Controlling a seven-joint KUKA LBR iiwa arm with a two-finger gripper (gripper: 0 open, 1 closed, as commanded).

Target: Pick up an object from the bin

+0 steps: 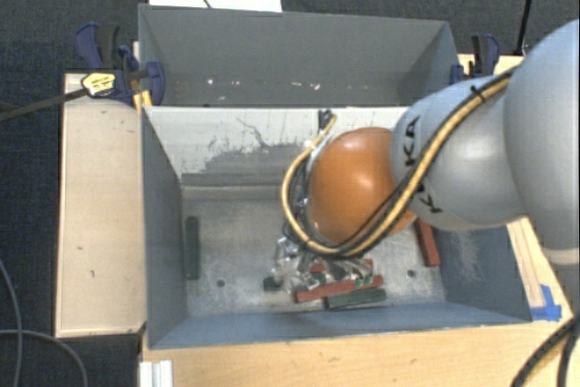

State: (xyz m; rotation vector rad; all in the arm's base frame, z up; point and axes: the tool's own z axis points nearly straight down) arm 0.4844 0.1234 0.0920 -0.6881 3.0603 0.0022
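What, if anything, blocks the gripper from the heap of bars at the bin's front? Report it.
Nothing visible does. The gripper hangs at the left end of the heap of red and green bars, with no other thing between. Contact cannot be told.

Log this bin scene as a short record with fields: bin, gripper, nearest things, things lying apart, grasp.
bin: grey metal bin, arm reaching in from the right
gripper: gripper low over the floor near the front wall
nearest things: small heap of red-brown and dark green flat sticks, just right of the gripper
apart, left: lone dark green stick lying flat on the floor
apart, right: red-brown stick, partly under the arm
grasp: cannot tell
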